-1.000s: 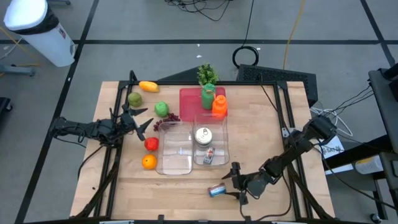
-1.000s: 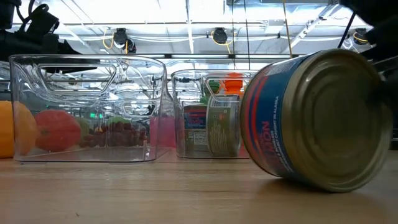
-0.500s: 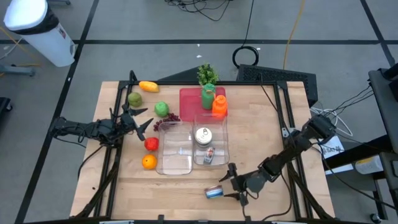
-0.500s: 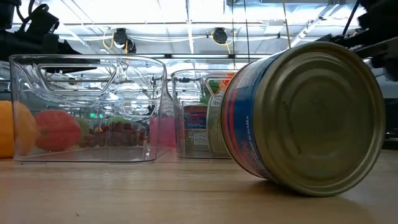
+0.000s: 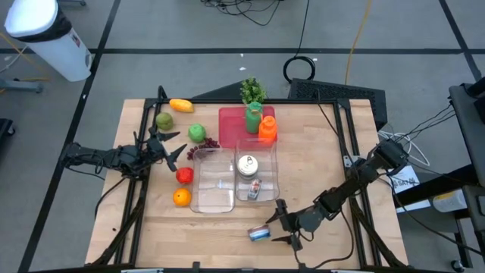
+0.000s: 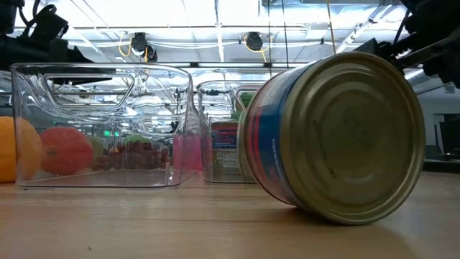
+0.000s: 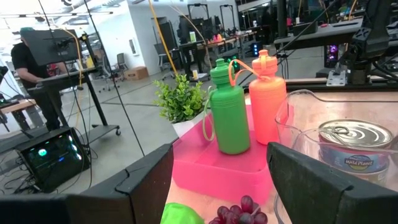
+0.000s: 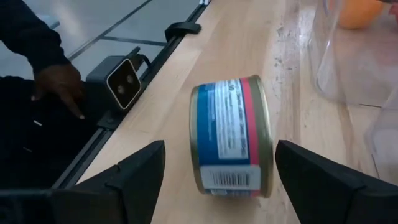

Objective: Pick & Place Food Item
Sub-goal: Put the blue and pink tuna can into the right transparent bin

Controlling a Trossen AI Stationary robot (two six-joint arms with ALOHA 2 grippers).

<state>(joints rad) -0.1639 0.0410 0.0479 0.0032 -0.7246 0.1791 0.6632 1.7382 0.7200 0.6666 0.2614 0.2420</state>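
Observation:
A blue-and-red labelled tin can (image 5: 259, 234) lies on its side on the wooden table near the front edge; it is large in the low view (image 6: 334, 137). My right gripper (image 5: 283, 224) is open just to the can's right. Its fingers stand on either side of the can (image 8: 231, 137), pointing toward the table's left. My left gripper (image 5: 179, 149) hangs open at the table's left edge, level, facing the grapes (image 5: 206, 142) and the bins. My right gripper's open fingers (image 8: 143, 168) flank the two flat ends of the lying can (image 8: 264, 143). I cannot tell whether either finger touches it. The can rests on the table on its curved side.
Two clear bins (image 5: 212, 182) (image 5: 258, 173) stand mid-table, the smaller one holding cans. An orange (image 5: 180, 197), a red fruit (image 5: 184, 176) and a green apple (image 5: 197, 133) lie to their left. Behind is a pink tray (image 5: 231, 120) with two bottles. A person's hand (image 8: 59, 84) is beyond the front edge.
The can has shifted a little toward the table's left and near edges and turned slightly, still lying on its side. My right gripper has followed it leftward and tipped a little, staying open.

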